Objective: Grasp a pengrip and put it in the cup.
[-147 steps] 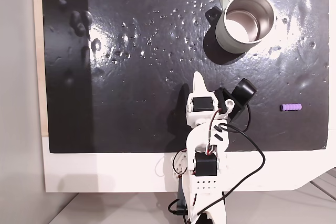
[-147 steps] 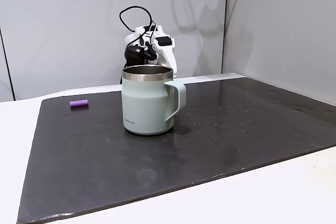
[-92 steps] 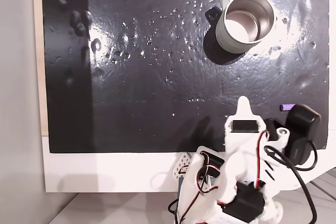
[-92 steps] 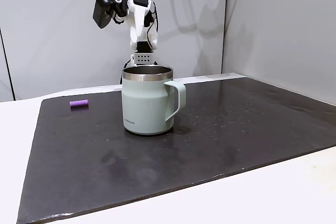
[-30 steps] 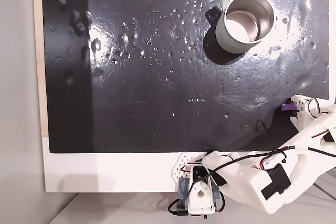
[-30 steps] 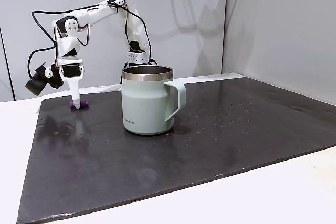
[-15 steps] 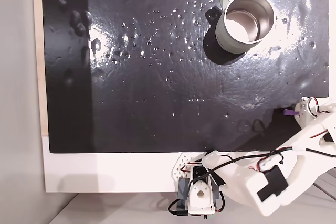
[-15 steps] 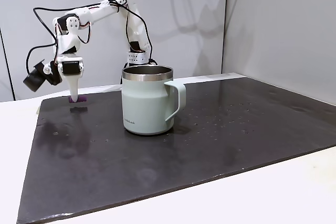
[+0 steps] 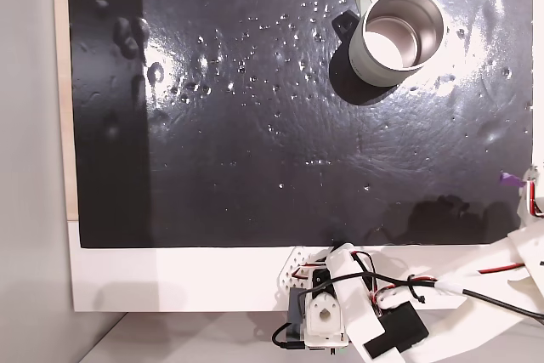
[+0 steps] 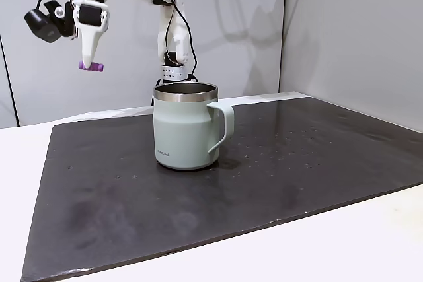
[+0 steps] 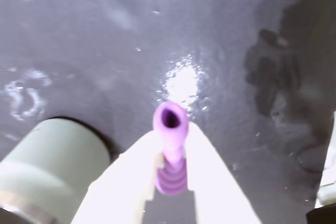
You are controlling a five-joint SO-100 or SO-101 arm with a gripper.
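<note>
The pengrip (image 10: 90, 67), a tiny light-purple ribbed tube, hangs high above the mat's far left corner, with my gripper (image 10: 88, 64) shut on it and pointing down. In the wrist view the pengrip (image 11: 171, 150) is clamped between the two white fingers (image 11: 215, 182), its open end facing the camera. The top-down fixed view shows the pengrip (image 9: 508, 178) at the right edge, with the gripper (image 9: 520, 181) right beside it. The cup (image 10: 185, 127), pale grey-green with a steel interior, stands upright on the mat, well to the right of and below the gripper. The cup (image 9: 398, 33) (image 11: 50, 166) appears in the other views too.
A black mat (image 9: 255, 125) covers most of the white table (image 9: 170, 278). The arm's base (image 10: 175, 70) stands behind the cup. The cup's handle (image 10: 223, 127) points right in the side fixed view. Its black shadow lies on the mat.
The gripper closed on the pengrip on the mat and has lifted it high into the air. The cup has not moved.
</note>
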